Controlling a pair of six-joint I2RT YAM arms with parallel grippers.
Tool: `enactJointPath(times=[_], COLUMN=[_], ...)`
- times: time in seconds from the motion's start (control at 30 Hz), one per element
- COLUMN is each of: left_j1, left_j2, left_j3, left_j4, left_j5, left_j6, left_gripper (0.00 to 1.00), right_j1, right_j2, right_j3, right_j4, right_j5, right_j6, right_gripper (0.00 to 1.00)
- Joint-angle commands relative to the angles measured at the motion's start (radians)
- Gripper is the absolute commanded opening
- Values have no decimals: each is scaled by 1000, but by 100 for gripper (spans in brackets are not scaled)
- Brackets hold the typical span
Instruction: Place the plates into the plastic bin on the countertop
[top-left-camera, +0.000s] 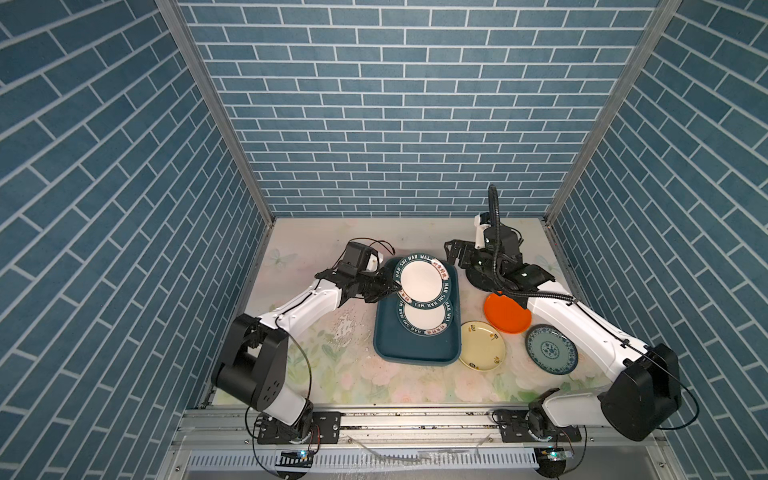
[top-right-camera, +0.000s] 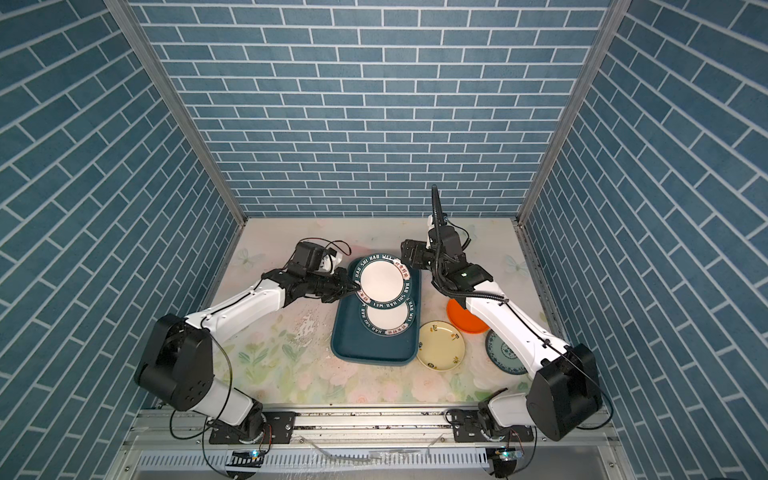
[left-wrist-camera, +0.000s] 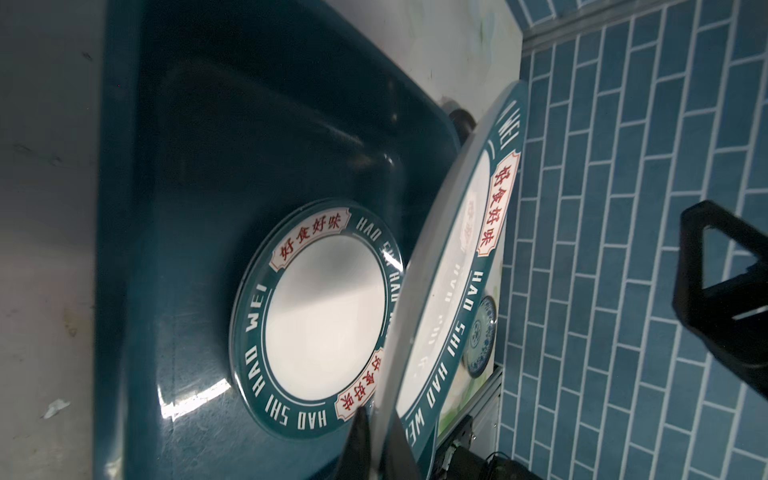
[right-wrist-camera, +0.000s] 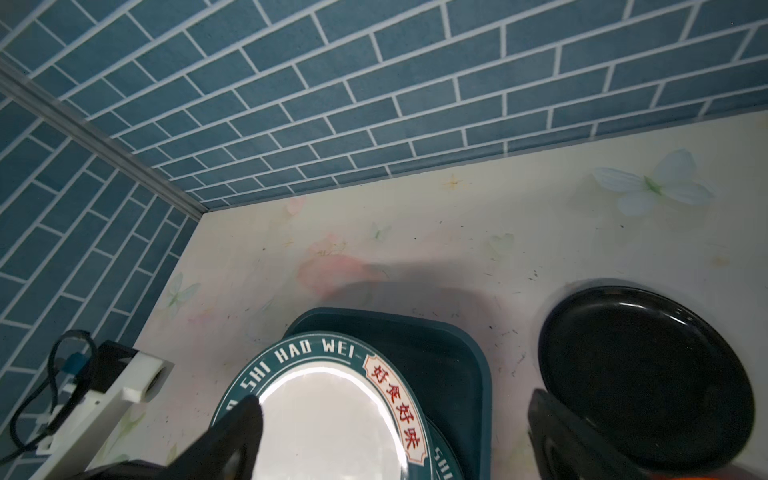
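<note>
My left gripper (top-left-camera: 395, 286) (left-wrist-camera: 378, 419) is shut on the rim of a white plate with a dark-green lettered rim (top-left-camera: 419, 278) (top-right-camera: 380, 282) (left-wrist-camera: 473, 299). It holds the plate tilted above the far end of the teal plastic bin (top-left-camera: 411, 349) (left-wrist-camera: 249, 145). A second white plate (top-left-camera: 424, 318) (left-wrist-camera: 324, 316) lies flat in the bin. My right gripper (top-left-camera: 455, 253) (right-wrist-camera: 395, 403) hangs open and empty near the bin's far right corner, beside a black plate (right-wrist-camera: 644, 374) on the countertop (top-left-camera: 332, 374).
To the right of the bin lie an orange plate (top-left-camera: 505, 318), a cream-yellow plate (top-left-camera: 482, 345) and a blue-patterned plate (top-left-camera: 550, 349), partly under my right arm. Blue brick walls close in the left, back and right sides.
</note>
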Motion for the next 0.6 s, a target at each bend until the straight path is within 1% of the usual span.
enactJointPath(times=[0.0,0.1,0.2,0.3,0.5,0.57], left_j1=[-24,-29,-40,-39,-39,-39], left_j2=[33,80,110,136,142,122], left_j3=[47,75,100,110,116,108], left_j4=[-53,-106,-183,-226,-265,-240], left_j5=[63,99,82,81,55,71], left_j6=[67,86,113,124,139,132], left_gripper=[3,3,3,3,2,2], right_j1=[-20,-27,-30,-32,-32,-32], right_j2=[-39,-52,-64,-71,-63,-62], right_j3=[-34,-59,-76,-84,-81,-84], right_j4=[-56,-75,-86,-86,-99,-95], right_j5=[60,70,79,81,74,74], right_j6=[63,78,90,94,96,97], right_gripper=[99,99,99,99,99,99])
